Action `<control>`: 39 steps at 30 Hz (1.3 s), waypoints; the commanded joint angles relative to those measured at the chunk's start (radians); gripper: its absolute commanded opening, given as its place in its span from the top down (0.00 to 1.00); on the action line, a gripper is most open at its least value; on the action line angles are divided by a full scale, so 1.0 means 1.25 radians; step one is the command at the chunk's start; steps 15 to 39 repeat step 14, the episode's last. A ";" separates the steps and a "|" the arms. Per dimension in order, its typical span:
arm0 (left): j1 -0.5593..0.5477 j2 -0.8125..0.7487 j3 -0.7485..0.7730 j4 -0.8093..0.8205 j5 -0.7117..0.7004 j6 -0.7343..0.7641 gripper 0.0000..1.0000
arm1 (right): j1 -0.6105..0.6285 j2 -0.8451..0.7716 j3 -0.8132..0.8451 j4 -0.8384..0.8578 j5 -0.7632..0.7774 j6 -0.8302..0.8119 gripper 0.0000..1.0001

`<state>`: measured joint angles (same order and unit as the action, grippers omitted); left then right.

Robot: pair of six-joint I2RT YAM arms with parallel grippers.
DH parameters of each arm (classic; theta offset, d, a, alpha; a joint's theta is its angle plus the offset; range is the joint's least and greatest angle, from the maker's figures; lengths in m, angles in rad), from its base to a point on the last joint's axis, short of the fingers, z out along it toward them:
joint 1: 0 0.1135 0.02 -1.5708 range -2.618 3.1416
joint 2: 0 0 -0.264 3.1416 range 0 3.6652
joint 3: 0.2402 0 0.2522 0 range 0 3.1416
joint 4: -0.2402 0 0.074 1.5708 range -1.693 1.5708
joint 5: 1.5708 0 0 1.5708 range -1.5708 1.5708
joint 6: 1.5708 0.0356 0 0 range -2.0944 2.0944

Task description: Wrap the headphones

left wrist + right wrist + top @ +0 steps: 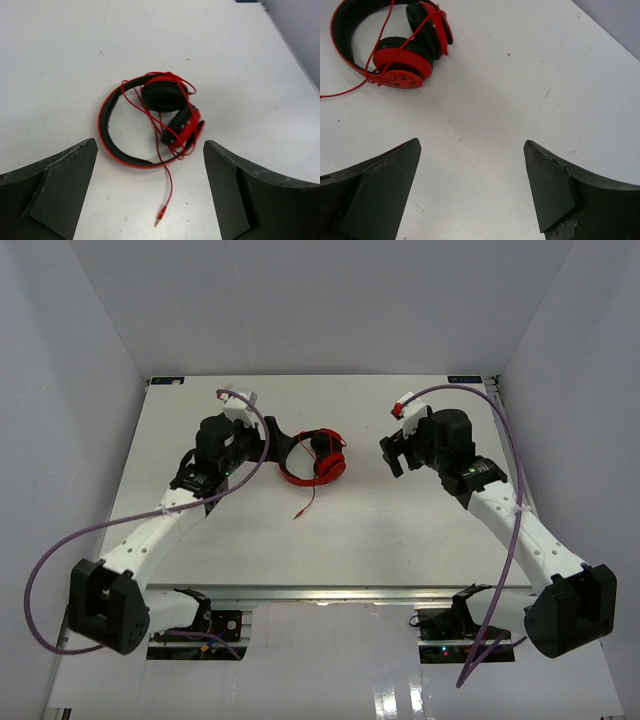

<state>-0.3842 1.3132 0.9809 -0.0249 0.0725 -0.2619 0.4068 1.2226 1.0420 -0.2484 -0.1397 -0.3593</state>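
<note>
The wrapping looks nearly done: the thin red cord (170, 187) loops loosely over the cups and band of the headphones (150, 120), and only a short tail with its plug (160, 217) trails on the counter (60, 60). The headphones lie just ahead of the left claw (150, 144) and ahead-left of the right claw (472, 144). Both claws gape wide, holding nothing.
</note>
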 commanded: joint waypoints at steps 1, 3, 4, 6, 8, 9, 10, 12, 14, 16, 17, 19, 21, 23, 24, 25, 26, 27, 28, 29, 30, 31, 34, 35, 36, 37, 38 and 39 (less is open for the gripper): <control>0.014 -0.206 -0.148 0.097 0.175 -0.009 0.02 | -0.004 -0.078 -0.075 0.118 0.183 0.185 0.10; 0.015 -0.304 -0.217 0.133 0.241 -0.034 0.02 | -0.012 -0.117 -0.100 0.150 0.223 0.207 0.10; 0.016 -0.329 -0.255 0.145 0.253 -0.042 0.02 | -0.016 -0.143 -0.118 0.155 0.236 0.211 0.10; 0.017 -0.408 -0.297 0.146 0.264 -0.062 0.02 | -0.027 -0.175 -0.133 0.163 0.257 0.216 0.10; 0.017 -0.472 -0.345 0.141 0.260 -0.070 0.02 | -0.032 -0.200 -0.139 0.159 0.293 0.220 0.10; 0.017 -0.504 -0.366 0.136 0.253 -0.074 0.02 | -0.032 -0.210 -0.146 0.158 0.304 0.213 0.10; 0.017 -0.523 -0.378 0.131 0.252 -0.074 0.02 | -0.032 -0.211 -0.153 0.158 0.304 0.213 0.10; 0.018 -0.554 -0.394 0.111 0.242 -0.079 0.02 | -0.034 -0.236 -0.182 0.162 0.294 0.182 0.10; 0.018 -0.567 -0.396 0.095 0.237 -0.083 0.02 | -0.040 -0.245 -0.190 0.162 0.285 0.179 0.10; 0.018 -0.567 -0.396 0.095 0.237 -0.083 0.02 | -0.040 -0.245 -0.190 0.162 0.285 0.179 0.10; 0.018 -0.567 -0.396 0.095 0.237 -0.083 0.02 | -0.040 -0.245 -0.190 0.162 0.285 0.179 0.10; 0.018 -0.567 -0.396 0.095 0.237 -0.083 0.02 | -0.040 -0.245 -0.190 0.162 0.285 0.179 0.10; 0.018 -0.567 -0.396 0.095 0.237 -0.083 0.02 | -0.040 -0.245 -0.190 0.162 0.285 0.179 0.10; 0.018 -0.567 -0.396 0.095 0.237 -0.083 0.02 | -0.040 -0.245 -0.190 0.162 0.285 0.179 0.10; 0.018 -0.567 -0.396 0.095 0.237 -0.083 0.02 | -0.040 -0.245 -0.190 0.162 0.285 0.179 0.10; 0.018 -0.567 -0.396 0.095 0.237 -0.083 0.02 | -0.040 -0.245 -0.190 0.162 0.285 0.179 0.10; 0.018 -0.567 -0.396 0.095 0.237 -0.083 0.02 | -0.040 -0.245 -0.190 0.162 0.285 0.179 0.10; 0.018 -0.567 -0.396 0.095 0.237 -0.083 0.02 | -0.040 -0.245 -0.190 0.162 0.285 0.179 0.10; 0.018 -0.567 -0.396 0.095 0.237 -0.083 0.02 | -0.040 -0.245 -0.190 0.162 0.285 0.179 0.10; 0.018 -0.567 -0.396 0.095 0.237 -0.083 0.02 | -0.040 -0.245 -0.190 0.162 0.285 0.179 0.10; 0.018 -0.567 -0.396 0.095 0.237 -0.083 0.02 | -0.040 -0.245 -0.190 0.162 0.285 0.179 0.10; 0.018 -0.567 -0.396 0.095 0.237 -0.083 0.02 | -0.040 -0.245 -0.190 0.162 0.285 0.179 0.10; 0.018 -0.567 -0.396 0.095 0.237 -0.083 0.02 | -0.040 -0.245 -0.190 0.162 0.285 0.179 0.10; 0.018 -0.567 -0.396 0.095 0.237 -0.083 0.02 | -0.040 -0.245 -0.190 0.162 0.285 0.179 0.10; 0.018 -0.567 -0.396 0.095 0.237 -0.083 0.02 | -0.040 -0.245 -0.190 0.162 0.285 0.179 0.10; 0.018 -0.567 -0.396 0.095 0.237 -0.083 0.02 | -0.040 -0.245 -0.190 0.162 0.285 0.179 0.10; 0.018 -0.567 -0.396 0.095 0.237 -0.083 0.02 | -0.040 -0.245 -0.190 0.162 0.285 0.179 0.10; 0.018 -0.567 -0.396 0.095 0.237 -0.083 0.02 | -0.040 -0.245 -0.190 0.162 0.285 0.179 0.10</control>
